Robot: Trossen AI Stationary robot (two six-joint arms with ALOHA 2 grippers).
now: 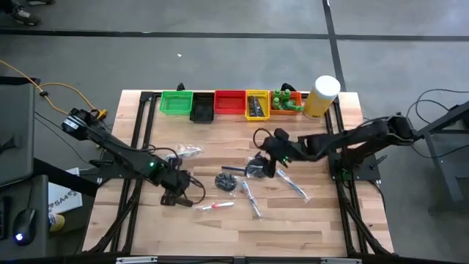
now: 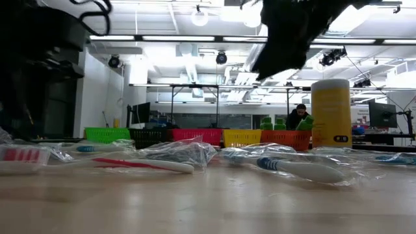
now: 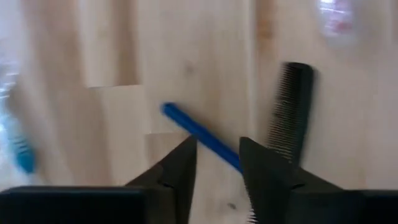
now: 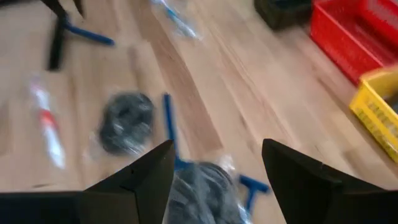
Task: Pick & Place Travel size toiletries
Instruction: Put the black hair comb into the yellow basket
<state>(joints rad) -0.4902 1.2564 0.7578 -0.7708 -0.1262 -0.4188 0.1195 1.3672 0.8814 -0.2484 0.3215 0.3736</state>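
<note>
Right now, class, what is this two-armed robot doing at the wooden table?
It is sorting travel toiletries into a row of coloured plastic bins at the table's far edge. The left gripper is low over a slim blue stick beside a black comb, fingers open, nothing held. The right gripper hovers open above a clear-wrapped dark round disc. Wrapped toothbrushes lie loose on the table.

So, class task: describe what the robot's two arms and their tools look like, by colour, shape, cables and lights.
Both arms are dark, jointed and slim, with black cables looping along them. The left arm has a small green light near its wrist and yellow-tipped wiring at its base end. The left tool and the right tool each end in two matte black, wedge-shaped fingers.
</note>
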